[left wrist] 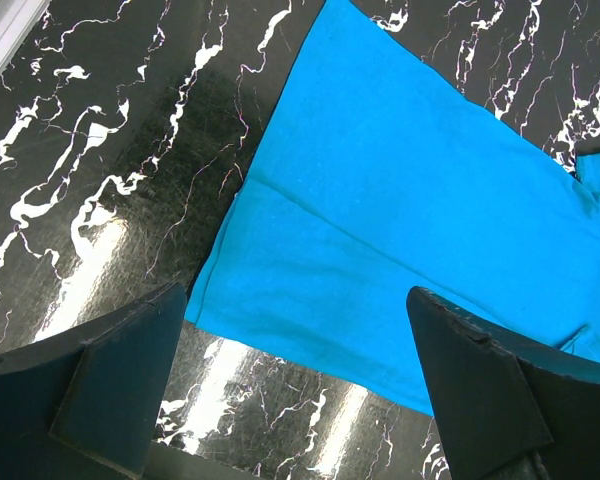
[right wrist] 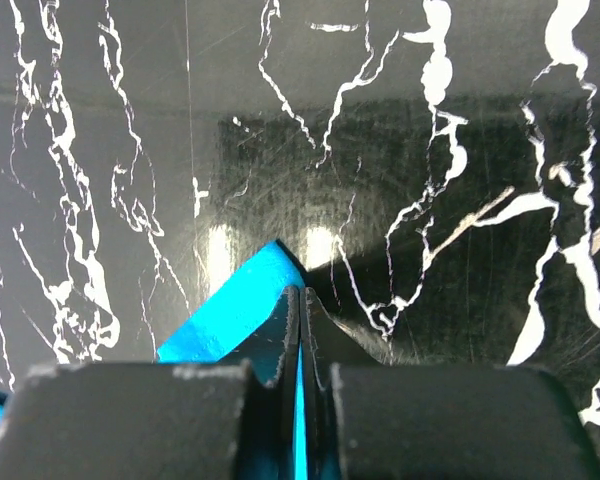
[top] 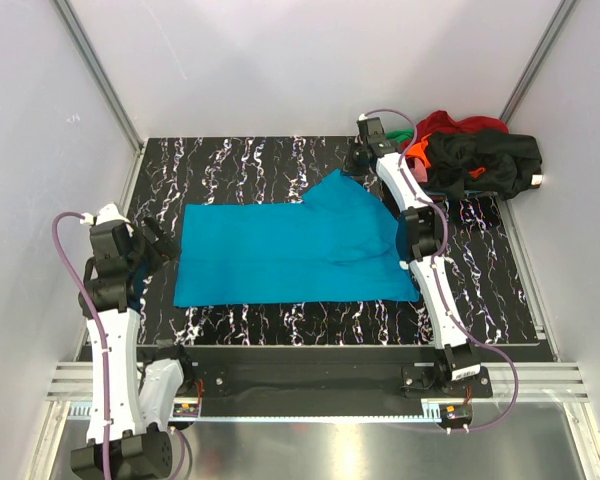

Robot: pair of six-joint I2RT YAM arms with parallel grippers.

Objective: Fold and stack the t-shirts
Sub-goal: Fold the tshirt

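A bright teal t-shirt (top: 280,255) lies spread flat on the black marbled table (top: 240,160). Its right part is folded up into a peak at the back. My right gripper (top: 358,158) is at that peak and is shut on a corner of the teal cloth (right wrist: 230,315), which shows pinched between the fingers (right wrist: 290,320). My left gripper (top: 163,240) hovers open just off the shirt's left edge. In the left wrist view the shirt's near corner (left wrist: 410,200) lies between and beyond the wide-spread fingers (left wrist: 130,370), which hold nothing.
A heap of other t-shirts sits at the back right corner: black (top: 485,160), red (top: 460,124), orange (top: 417,150) and a bit of green (top: 405,132). White walls close in the table on three sides. A metal rail (top: 280,385) runs along the near edge.
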